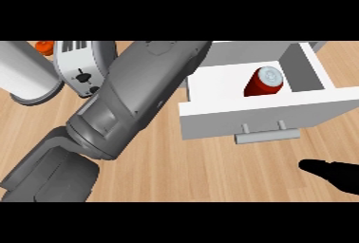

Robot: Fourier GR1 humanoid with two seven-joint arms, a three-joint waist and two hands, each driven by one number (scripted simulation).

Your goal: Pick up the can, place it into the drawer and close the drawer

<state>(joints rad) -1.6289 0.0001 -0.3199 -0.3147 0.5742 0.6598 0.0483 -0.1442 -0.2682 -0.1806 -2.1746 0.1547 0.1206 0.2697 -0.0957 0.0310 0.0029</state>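
The red can [264,82] already stands inside the open white drawer [259,114], near its front, right of the middle, so only the closing remains. The right hand [335,173] shows at the lower right over the wooden desk [210,166], apart from the drawer's handle [266,135], and I cannot tell whether it is released or clenched; the left hand is hidden beyond its grey forearm [133,99], which crosses the view toward the drawer's left side. A quick or off-centre push on the drawer front could tip the can, and that forearm near the toaster [82,66] could knock it.
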